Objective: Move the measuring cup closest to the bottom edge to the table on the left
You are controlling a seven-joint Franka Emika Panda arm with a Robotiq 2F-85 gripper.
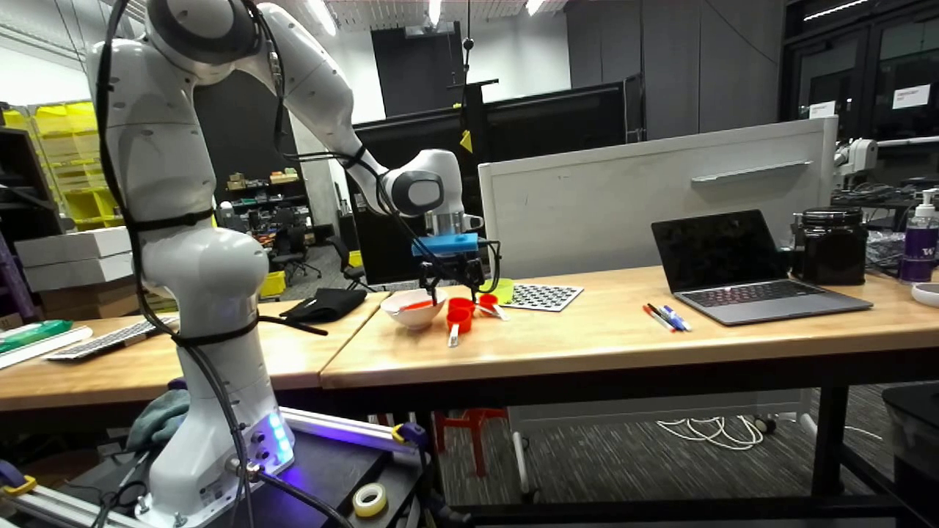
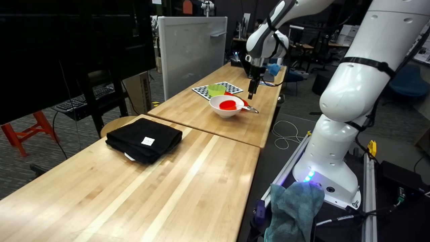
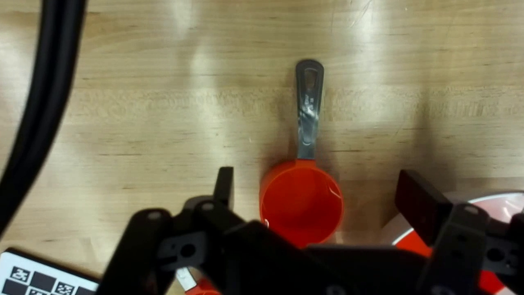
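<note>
The red measuring cup (image 1: 459,320) nearest the bench's front edge sits upright, its short handle pointing to that edge. In the wrist view the cup (image 3: 301,196) lies between my spread fingers, its grey handle pointing up in the picture. My gripper (image 3: 318,186) is open above the cup with a gap on both sides. It hangs above the cups in both exterior views (image 1: 453,292) (image 2: 251,95). In an exterior view the cup is partly hidden behind the bowl. The shorter wood table (image 2: 161,198) adjoins the long bench; it shows at the left (image 1: 293,359).
A white bowl (image 1: 415,317) holding a red cup stands close beside the measuring cup, under one finger. More red cups (image 1: 488,301), a yellow-green cup (image 2: 216,89) and a checkered board (image 1: 544,297) are behind. A black cloth (image 2: 144,139) lies on the shorter table. A laptop (image 1: 763,293) stands farther along.
</note>
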